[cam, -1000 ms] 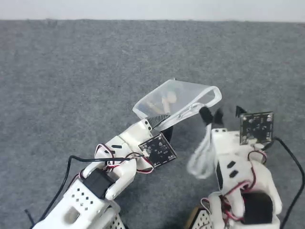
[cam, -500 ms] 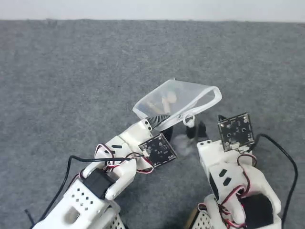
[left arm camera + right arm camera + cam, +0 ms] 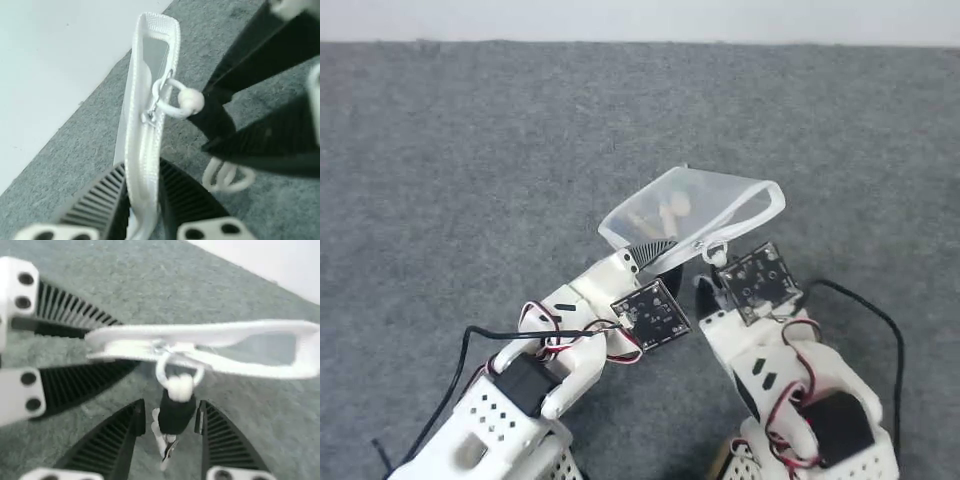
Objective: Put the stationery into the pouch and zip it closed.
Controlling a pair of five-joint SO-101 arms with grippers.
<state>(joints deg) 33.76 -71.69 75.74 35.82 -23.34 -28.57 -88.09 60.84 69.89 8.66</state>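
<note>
Just ahead of your right gripper [image 3: 170, 409], almost at its tips, hangs the zip pull [image 3: 178, 382], a small ring with a bead on it. That is the relation your next move turns on: the pull lies straight in front of the spread fingers, on the near side of the pouch [image 3: 695, 200]. Your right fingers stand apart and grasp nothing that I can make out. A dark piece [image 3: 175, 417] sits in the gap between them, and I cannot say whether it belongs to the pull or to the arm. Your left gripper [image 3: 142, 172] is clenched on the zip edge [image 3: 144, 135] at one end and seems to hold the pouch clear of the table [image 3: 460, 150]. The zip's long axis runs away from the left gripper toward the free end, and the slider [image 3: 160, 347] sits nearer the held end. So your right arm is the nearer one to the pull and, by my reckoning, must draw it along that axis, away from the left gripper. From the left wrist view you get the two sides of the zip joined between gripper and slider and parted past it. The right wrist view gives you the pull lined up with the gap between your fingers. The high view adds pale shapes inside the pouch, probably the stationery [image 3: 670, 210].
</note>
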